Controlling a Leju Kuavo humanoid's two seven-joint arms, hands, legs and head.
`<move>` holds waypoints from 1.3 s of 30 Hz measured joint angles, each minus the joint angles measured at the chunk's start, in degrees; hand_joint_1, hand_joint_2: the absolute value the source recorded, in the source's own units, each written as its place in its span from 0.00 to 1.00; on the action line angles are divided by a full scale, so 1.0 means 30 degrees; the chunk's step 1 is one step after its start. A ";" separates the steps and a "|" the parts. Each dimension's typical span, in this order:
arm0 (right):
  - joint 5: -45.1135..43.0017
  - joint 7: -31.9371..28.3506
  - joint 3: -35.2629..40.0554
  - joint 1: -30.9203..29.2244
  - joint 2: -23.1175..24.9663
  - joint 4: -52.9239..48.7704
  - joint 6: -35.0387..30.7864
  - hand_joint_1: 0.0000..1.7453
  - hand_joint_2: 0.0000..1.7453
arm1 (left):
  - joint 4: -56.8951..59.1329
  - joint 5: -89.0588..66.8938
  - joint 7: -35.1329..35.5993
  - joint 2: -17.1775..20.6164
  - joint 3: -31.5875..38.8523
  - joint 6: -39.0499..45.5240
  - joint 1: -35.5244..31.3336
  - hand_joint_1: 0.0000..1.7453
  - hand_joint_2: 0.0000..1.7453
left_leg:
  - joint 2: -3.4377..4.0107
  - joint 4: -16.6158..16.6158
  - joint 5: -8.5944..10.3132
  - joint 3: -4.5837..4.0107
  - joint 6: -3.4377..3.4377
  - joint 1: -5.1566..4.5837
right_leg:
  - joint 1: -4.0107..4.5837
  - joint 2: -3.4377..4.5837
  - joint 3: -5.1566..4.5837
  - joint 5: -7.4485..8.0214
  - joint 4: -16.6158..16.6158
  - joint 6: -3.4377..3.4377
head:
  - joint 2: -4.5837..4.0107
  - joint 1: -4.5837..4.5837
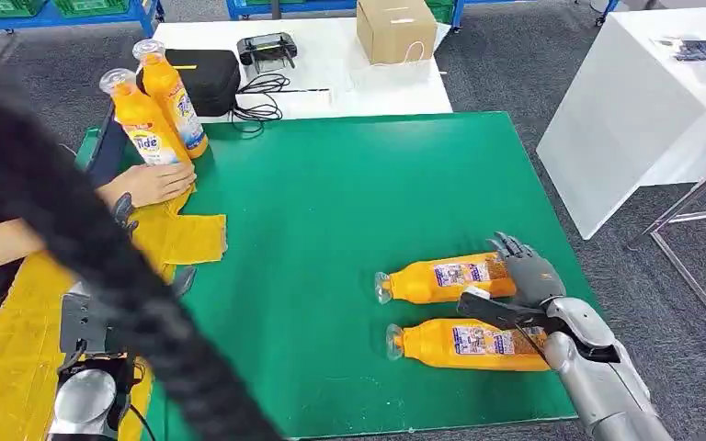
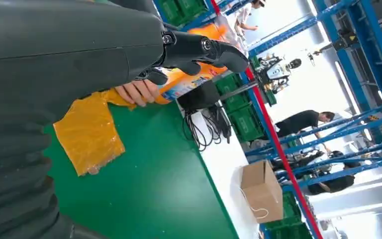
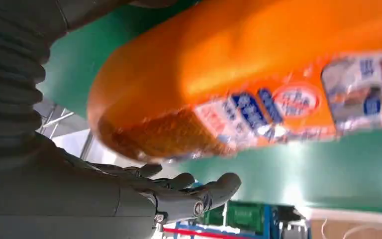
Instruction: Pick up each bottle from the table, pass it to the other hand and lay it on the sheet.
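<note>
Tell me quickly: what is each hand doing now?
Left hand: open, holding nothing.
Right hand: open, beside the lying bottle, no grip visible.

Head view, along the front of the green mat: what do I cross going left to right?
Left hand → yellow sheet → caps of the two lying bottles → right hand, at the farther bottle.

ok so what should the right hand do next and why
Probably close around the farther bottle and lift it. The right hand sits at that bottle's base end with fingers apart, holding nothing, and both lying bottles, including the nearer bottle, rest flat on the green mat. The grasp looks not yet made.
</note>
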 measured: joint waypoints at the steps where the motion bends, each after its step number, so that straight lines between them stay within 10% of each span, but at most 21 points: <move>1: 0.0029 0.0000 0.0066 -0.0097 0.0000 0.0167 0.0014 0.00 1.00 | 0.0000 0.0014 -0.0007 -0.0007 -0.0007 0.0000 -0.0015 0.00 1.00 | -0.0001 0.0000 0.0000 -0.0001 0.0000 0.0000 | 0.0000 -0.0001 0.0001 0.0000 0.0000 0.0000 | 0.0000 0.0000; 6: 0.0554 0.0358 0.0714 -0.0846 0.0015 0.1268 0.0131 0.01 1.00 | 0.0015 0.0043 -0.0007 -0.0036 -0.0233 -0.0044 -0.0126 0.00 1.00 | 0.0009 0.0000 0.0000 0.0003 0.0000 0.0000 | 0.0000 0.0003 0.0001 0.0000 0.0000 0.0000 | 0.0000 0.0000; 12: 0.1122 0.0510 0.1654 -0.1567 0.0219 0.2244 -0.0584 0.76 1.00 | 0.0015 0.0073 -0.0015 -0.0109 -0.0496 -0.0044 -0.0288 0.00 1.00 | 0.0014 0.0000 0.0001 0.0017 0.0000 0.0002 | 0.0004 0.0004 0.0014 0.0002 -0.0001 0.0000 | 0.0000 0.0007; 39: 0.1704 0.0976 0.3504 -0.2755 0.0670 0.3737 -0.1712 1.00 1.00 | 0.0321 0.0262 0.0124 -0.0255 -0.1187 -0.0618 -0.0697 0.00 1.00 | 0.0051 -0.0001 0.0001 0.0095 0.0000 0.0005 | 0.0011 0.0030 0.0070 0.0012 -0.0001 -0.0002 | 0.0000 0.0007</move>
